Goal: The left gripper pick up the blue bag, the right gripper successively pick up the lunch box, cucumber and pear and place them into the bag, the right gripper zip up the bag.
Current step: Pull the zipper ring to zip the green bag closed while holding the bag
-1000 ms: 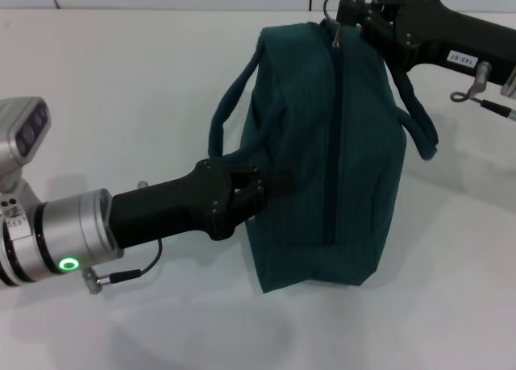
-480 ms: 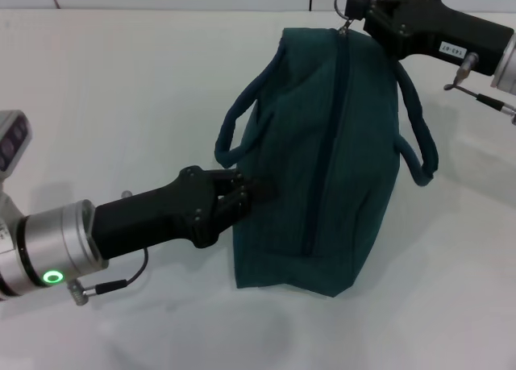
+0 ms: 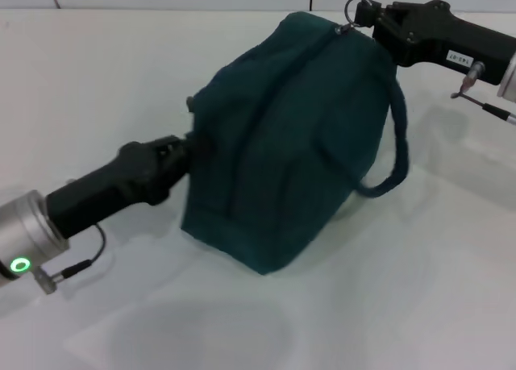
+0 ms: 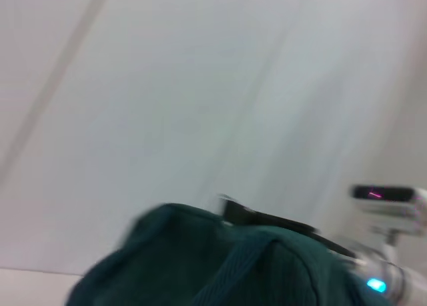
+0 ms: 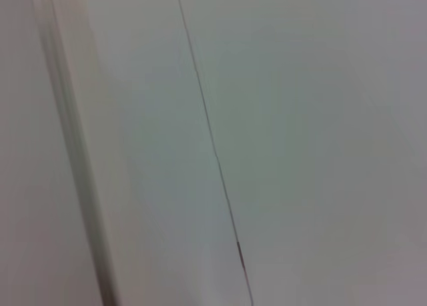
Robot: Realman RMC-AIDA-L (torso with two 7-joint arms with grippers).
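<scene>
Bag (image 3: pixel 282 136) tilted on table (image 3: pixel 419 289); left gripper (image 3: pixel 189 144) apparently clamping side; right gripper (image 3: pixel 363 19) pinching zipper pull (image 3: pixel 348 27) (far end).

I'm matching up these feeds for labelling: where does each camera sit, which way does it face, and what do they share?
Head view: on the robot's head, facing forward and down at the white table; shows the blue bag, left claw at its side, right claw at the zipper end.
Left wrist view: on the left arm, facing across the bag top; the right arm shows beyond.
Right wrist view: on the right arm; only pale surface, no body.
Shared: head and left wrist both show the bag.
</scene>
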